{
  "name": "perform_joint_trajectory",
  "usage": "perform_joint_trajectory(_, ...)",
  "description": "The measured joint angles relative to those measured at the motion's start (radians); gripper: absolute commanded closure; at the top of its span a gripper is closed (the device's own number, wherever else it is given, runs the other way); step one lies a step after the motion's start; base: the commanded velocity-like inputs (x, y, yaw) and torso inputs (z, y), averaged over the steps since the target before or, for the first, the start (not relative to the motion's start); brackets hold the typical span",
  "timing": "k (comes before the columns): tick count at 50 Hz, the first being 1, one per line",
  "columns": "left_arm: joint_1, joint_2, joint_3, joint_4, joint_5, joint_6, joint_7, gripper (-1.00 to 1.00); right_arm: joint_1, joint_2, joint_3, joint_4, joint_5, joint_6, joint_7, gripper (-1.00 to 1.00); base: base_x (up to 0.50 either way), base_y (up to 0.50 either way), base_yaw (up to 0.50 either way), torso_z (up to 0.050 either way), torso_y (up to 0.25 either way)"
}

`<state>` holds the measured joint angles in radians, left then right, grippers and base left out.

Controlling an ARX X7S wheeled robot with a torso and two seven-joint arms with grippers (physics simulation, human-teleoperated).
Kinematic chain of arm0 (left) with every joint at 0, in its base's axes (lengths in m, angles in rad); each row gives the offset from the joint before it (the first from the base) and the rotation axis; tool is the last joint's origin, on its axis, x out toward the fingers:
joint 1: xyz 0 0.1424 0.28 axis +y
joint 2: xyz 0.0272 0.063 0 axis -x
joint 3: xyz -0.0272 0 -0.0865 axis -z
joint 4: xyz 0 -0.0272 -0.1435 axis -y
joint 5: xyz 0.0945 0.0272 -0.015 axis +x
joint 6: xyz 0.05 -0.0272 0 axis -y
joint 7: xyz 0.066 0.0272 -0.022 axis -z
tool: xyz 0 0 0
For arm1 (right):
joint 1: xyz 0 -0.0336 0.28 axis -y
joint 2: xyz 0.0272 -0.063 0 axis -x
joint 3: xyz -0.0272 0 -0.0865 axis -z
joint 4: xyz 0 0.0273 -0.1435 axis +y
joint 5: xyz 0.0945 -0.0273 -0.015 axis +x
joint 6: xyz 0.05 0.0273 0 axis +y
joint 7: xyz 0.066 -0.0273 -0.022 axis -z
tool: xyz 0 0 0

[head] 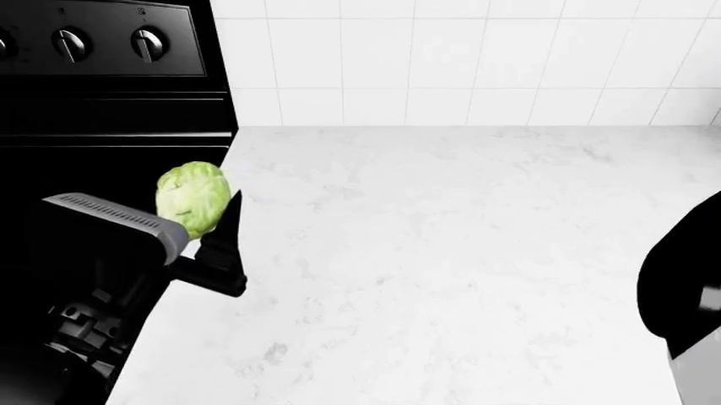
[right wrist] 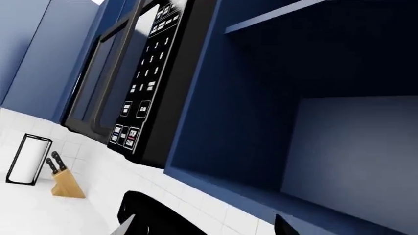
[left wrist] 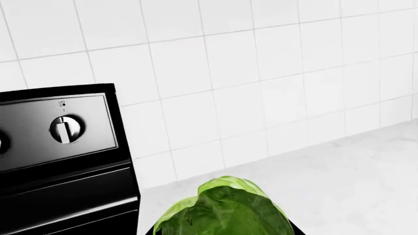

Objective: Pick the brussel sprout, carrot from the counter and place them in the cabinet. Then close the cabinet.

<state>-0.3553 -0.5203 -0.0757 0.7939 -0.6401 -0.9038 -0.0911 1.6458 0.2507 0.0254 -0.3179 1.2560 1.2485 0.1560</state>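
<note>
Left gripper (head: 201, 221): clamped on sprout (head: 192, 198), above counter (head: 451, 270) edge beside stove (head: 107, 93). Right gripper: jaws apart; faces open cabinet (right wrist: 313, 122).

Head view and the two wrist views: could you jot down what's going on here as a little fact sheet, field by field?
held item: brussel sprout, between the jaws of the left gripper, lifted off the counter
surface: white counter, tiled wall behind
at left: black stove with knobs
right gripper: only a dark edge of the arm in the head view; jaw tips visible in its wrist view, apart
cabinet: open, blue cabinet with a shelf, beside a microwave
also seen: knife block
carrot: not in any view
</note>
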Motion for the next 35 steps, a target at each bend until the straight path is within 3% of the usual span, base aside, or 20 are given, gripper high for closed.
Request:
perform_joint_trajectory(14, -0.012, -0.002, -0.003, 0.011, -0.019, -0.013, -0.011, 1.00, -0.065, 0.036, 0.032, -0.070, 0.110, 0.051, 0.077, -1.00, 0.00, 0.00, 0.00, 0.000, 0.000)
perform_joint_trajectory(35, -0.042, -0.002, -0.009, 0.043, -0.060, -0.040, -0.034, 1.00, -0.198, 0.142, 0.060, -0.094, 0.118, 0.079, 0.160, -1.00, 0.00, 0.00, 0.00, 0.000, 0.000)
